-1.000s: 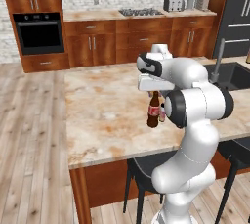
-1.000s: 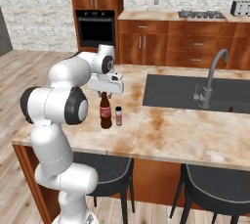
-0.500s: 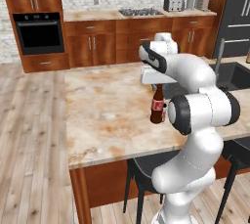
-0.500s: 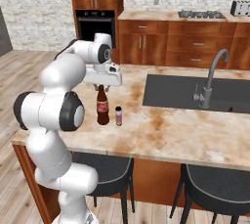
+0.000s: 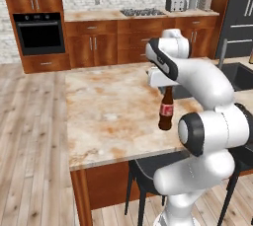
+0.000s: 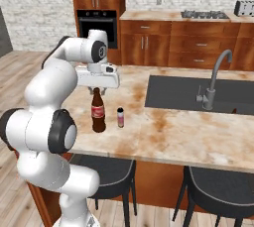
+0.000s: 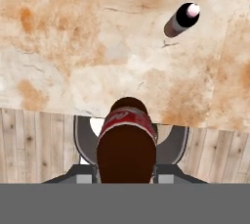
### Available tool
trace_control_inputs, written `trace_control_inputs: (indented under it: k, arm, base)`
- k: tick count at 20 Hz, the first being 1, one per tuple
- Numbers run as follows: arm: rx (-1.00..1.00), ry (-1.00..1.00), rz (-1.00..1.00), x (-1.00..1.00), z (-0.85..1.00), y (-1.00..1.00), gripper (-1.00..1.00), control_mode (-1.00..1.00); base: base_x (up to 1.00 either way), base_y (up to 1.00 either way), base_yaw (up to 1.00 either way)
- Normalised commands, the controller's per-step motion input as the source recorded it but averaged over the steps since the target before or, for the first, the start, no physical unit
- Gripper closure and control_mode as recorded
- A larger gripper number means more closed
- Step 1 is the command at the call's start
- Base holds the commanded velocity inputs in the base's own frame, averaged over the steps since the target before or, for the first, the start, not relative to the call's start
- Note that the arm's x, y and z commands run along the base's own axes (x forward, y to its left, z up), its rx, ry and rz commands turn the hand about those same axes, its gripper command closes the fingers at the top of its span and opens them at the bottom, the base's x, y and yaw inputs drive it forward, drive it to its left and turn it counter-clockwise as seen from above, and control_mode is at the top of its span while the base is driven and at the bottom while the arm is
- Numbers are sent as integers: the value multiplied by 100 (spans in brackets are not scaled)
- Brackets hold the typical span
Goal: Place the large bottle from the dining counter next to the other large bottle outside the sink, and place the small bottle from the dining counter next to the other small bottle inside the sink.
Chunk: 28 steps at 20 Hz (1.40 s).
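In the left base view, the gripper (image 5: 167,88) is clenched on the neck of the large bottle (image 5: 166,111), lifted just above the dining counter (image 5: 108,116) — first step is in progress only.

In the right base view, the small bottle (image 6: 120,117) stands untouched just right of it; the sink (image 6: 183,92) is further right.

In the hand view, the large bottle hangs under the hand — both placements remain.

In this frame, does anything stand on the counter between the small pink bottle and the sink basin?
No. In the right base view, the stretch of dining counter between the small bottle and the sink is bare marbled stone.
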Motion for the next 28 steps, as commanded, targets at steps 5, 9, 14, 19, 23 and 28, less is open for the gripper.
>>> trace_control_inputs:
  k: [5,9,14,19,23,28]
  arm:
    - [0,0,7,-67,7,6,100,-100]
    - [0,-1,5,-62,4,15,100,-100]
    - [0,-4,3,-32,5,6,100,-100]
    - [0,0,2,-7,0,0,100,-100]
    - [0,0,0,0,0,0,100,-100]
    - [0,0,0,-10,0,0,100,100]
  base:
    - [0,0,0]
    - [0,0,0]
    - [0,0,0]
    - [0,0,0]
    - [0,0,0]
    - [-5,1,0]
